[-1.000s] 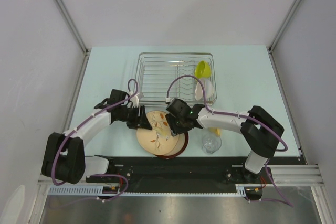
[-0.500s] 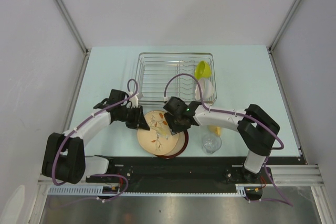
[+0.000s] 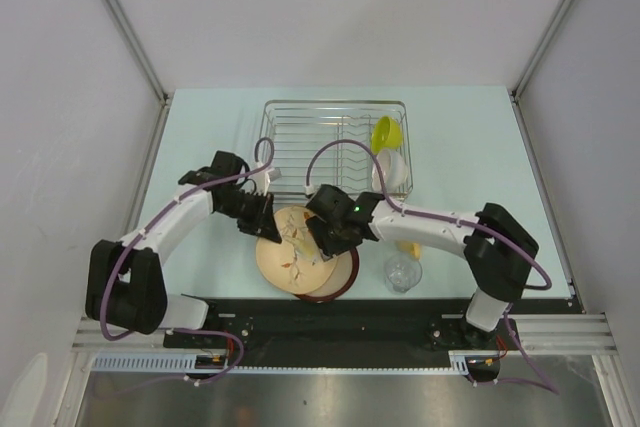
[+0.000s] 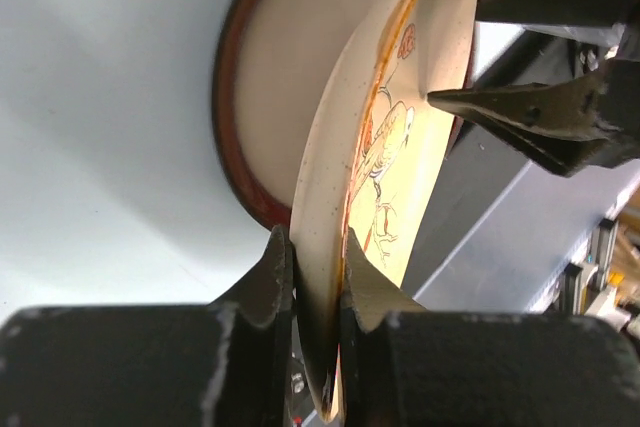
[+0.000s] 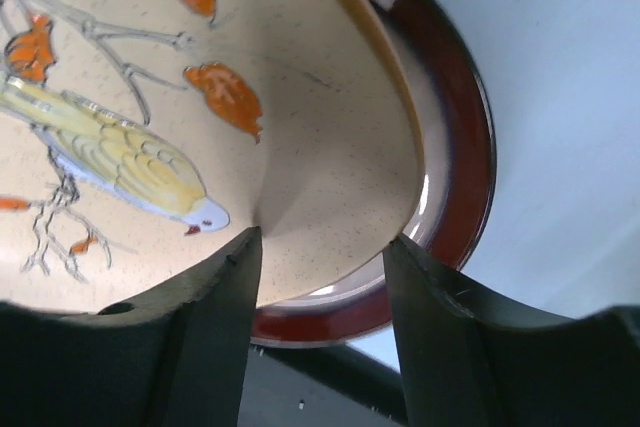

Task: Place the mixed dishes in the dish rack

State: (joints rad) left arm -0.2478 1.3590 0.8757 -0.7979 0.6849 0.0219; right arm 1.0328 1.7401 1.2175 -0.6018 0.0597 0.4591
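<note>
— Tan leaf-patterned ceramic plate [image 4: 390, 147]: who has it?
— The left gripper [image 4: 315, 247] pinches its rim, plate tilted; the right gripper [image 5: 322, 242] gapes over its face. Next, I think: carry it to the silver wire dish rack [image 3: 300, 147] beyond both.

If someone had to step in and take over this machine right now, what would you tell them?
Left gripper: shut on the rim of the leaf-patterned plate, holding it tilted above the red-rimmed plate.
Right gripper: open, at the same plate's opposite edge.
Done: yellow-green bowl and white bowl sit in the rack.
Left: both plates, the glass and the yellow mug, all on the table in front of the rack.
</note>
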